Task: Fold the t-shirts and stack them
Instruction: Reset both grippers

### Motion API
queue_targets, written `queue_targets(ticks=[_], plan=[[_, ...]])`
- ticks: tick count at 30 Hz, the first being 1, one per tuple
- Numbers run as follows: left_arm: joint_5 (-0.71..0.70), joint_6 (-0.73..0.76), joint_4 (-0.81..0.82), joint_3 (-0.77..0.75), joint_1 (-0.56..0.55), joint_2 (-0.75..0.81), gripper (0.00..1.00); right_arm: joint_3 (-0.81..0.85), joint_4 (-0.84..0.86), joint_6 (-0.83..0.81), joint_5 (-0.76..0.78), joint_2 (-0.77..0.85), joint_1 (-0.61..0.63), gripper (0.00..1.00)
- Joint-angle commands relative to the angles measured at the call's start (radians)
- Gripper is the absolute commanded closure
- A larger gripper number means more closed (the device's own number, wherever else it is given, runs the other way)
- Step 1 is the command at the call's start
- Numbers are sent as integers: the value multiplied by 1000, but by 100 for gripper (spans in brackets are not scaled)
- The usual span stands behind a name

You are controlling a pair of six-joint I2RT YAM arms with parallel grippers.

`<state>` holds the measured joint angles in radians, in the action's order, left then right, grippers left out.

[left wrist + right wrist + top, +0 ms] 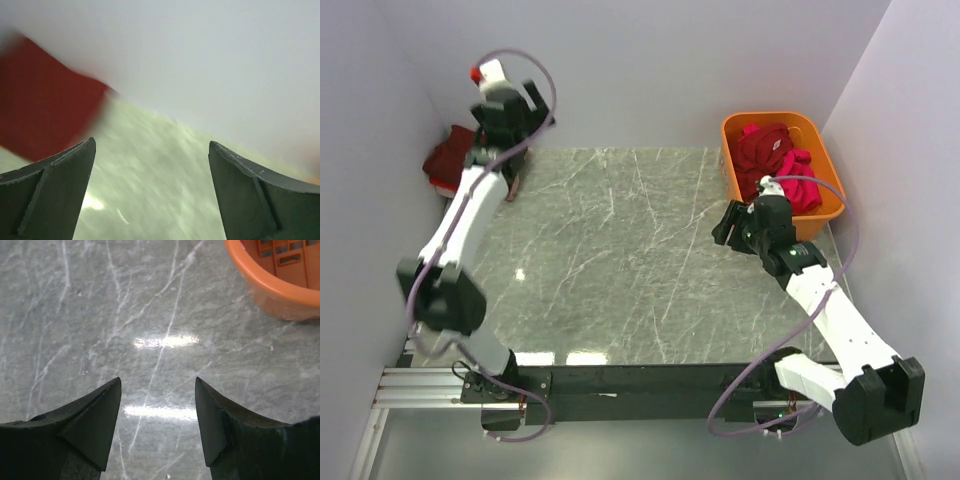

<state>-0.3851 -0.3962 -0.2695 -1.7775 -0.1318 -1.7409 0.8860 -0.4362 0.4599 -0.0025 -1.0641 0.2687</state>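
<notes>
Reds on grey marble
I see a grey desk (620, 260) veined white, an orange basket (825, 210) holding red and magenta shirts (768, 152), and a maroon shirt (448, 158).

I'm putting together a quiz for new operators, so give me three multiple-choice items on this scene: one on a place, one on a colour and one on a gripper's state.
1. Where does the orange basket stand?
A) in the middle
B) at the far right corner
C) at the near left corner

2. What colour is the t-shirt pile at the far left corner?
A) blue
B) white
C) dark red

3. How is the right gripper?
A) open and empty
B) shut on a shirt
C) shut on the basket rim

Key: 1 B, because the top view shows it at the far edge on the right side. 2 C, because the cloth there is plainly dark red. 3 A, because its wrist view shows spread fingers with only the marble table between them.
</notes>
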Motion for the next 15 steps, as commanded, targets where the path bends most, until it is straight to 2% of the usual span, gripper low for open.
queue_targets(ticks=[1, 3, 6, 7, 9, 11, 15], plan=[[169, -203, 37, 260, -84, 185, 1, -42, 91, 14, -31, 59, -2, 32], [144, -254, 68, 440, -156, 277, 1, -77, 123, 11, -39, 79, -2, 32], [134, -343, 49, 618, -236, 363, 1, -137, 178, 6, -33, 115, -2, 31], [108, -409, 40, 665, -250, 383, 1, -156, 201, 13, -31, 137, -2, 31], [123, -432, 73, 789, -269, 431, 1, -215, 280, 19, -66, 162, -2, 30], [141, -449, 41, 838, -270, 452, 1, -246, 333, 25, -94, 187, 0, 29], [94, -475, 13, 923, -293, 533, 1, -260, 323, 20, -79, 179, -2, 29]])
